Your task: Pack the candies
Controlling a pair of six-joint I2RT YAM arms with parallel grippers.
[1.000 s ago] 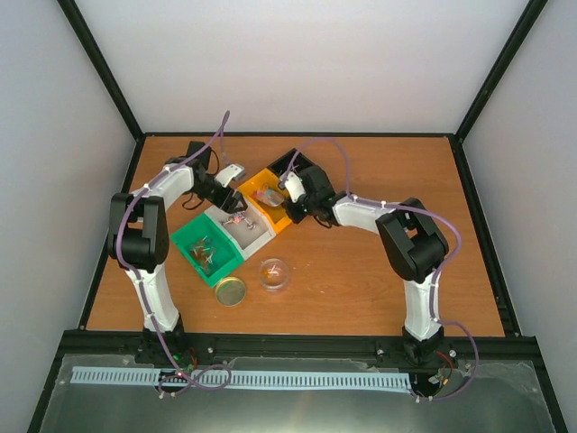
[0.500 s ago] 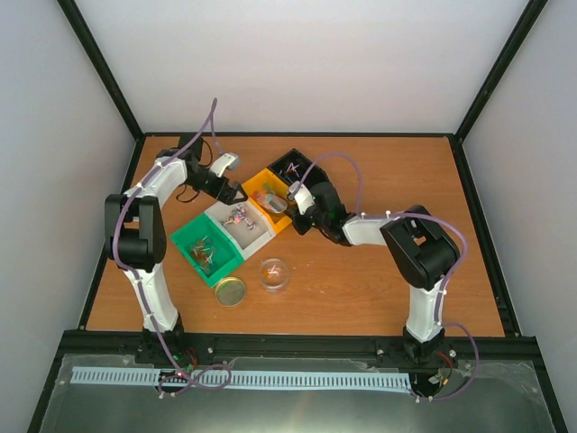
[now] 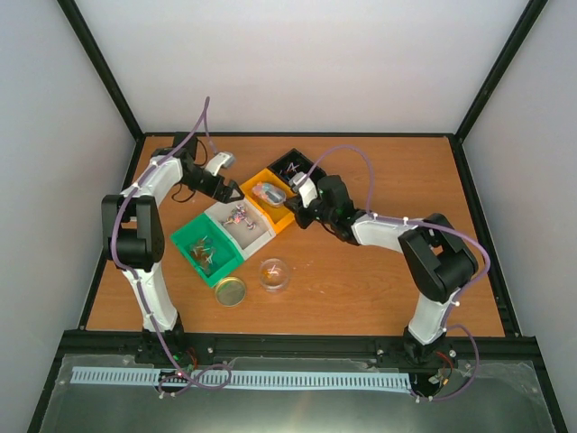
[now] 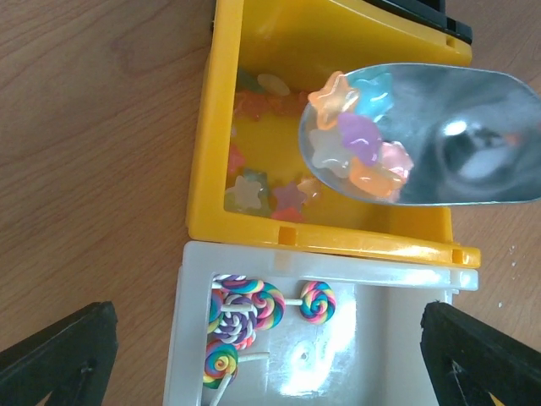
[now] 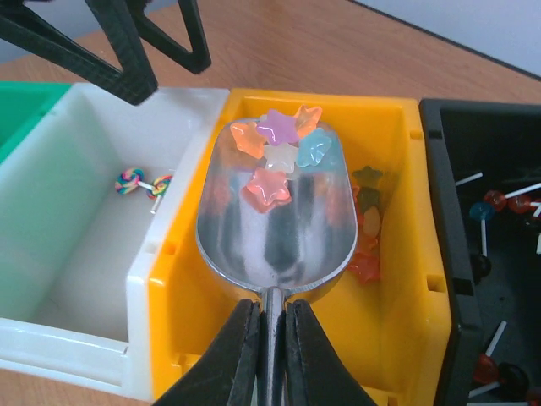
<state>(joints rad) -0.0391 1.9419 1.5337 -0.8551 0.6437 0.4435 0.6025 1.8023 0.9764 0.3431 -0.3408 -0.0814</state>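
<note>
The right gripper has its jaws clamped on the thin handle of a metal scoop, held level over the yellow bin. A small heap of star-shaped candies, pink, orange, purple and pale blue, sits at the scoop's far end. More stars lie loose on the floor of the yellow bin below it.

The left gripper hangs above the yellow bin's edge where it touches the white bin. Its jaws are spread wide with nothing between them. A few swirl lollipops lie in the white bin. A black bin touches the yellow bin's other side, and a green bin sits beyond the white one. A gold lid and a clear jar stand nearer the arm bases, apart from the yellow bin.
</note>
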